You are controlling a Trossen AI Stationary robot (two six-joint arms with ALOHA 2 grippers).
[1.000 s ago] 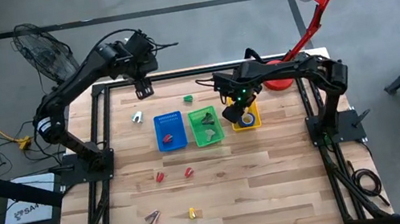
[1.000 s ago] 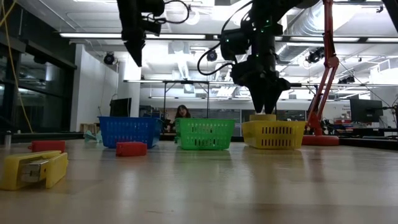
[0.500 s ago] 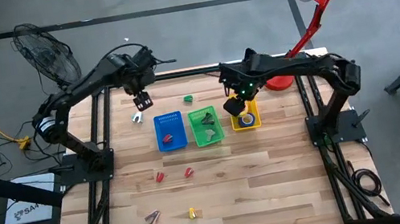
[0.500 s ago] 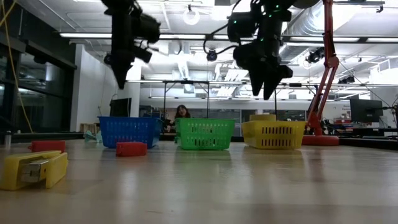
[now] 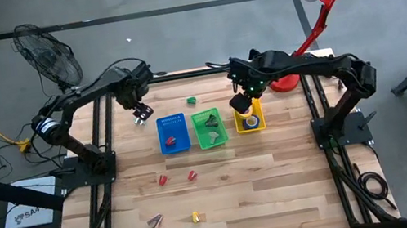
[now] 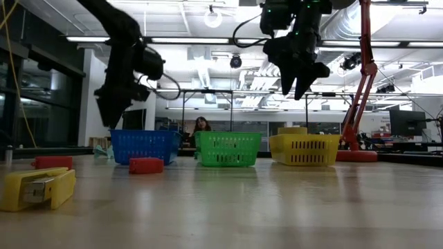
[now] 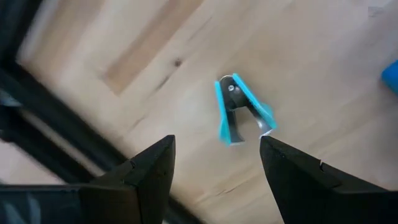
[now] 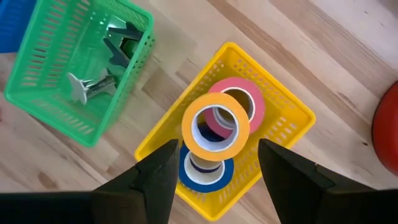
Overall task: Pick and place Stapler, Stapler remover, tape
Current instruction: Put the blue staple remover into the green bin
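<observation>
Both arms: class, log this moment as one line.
left tool: open over remover | right tool: open, above yellow bin | tape: binned

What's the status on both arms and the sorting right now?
Left gripper jaws open, empty, over the blue-handled metal staple remover. Right gripper jaws open, empty, above the yellow plastic basket of tape rolls. Nothing blocking.

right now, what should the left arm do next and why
Probably lower the left gripper straight down around the blue staple remover and close. Its fingers stand open with nothing between them, and the remover lies loose on the bare wood just ahead of them, near the blue bin. The right gripper hangs open above the yellow bin.
</observation>
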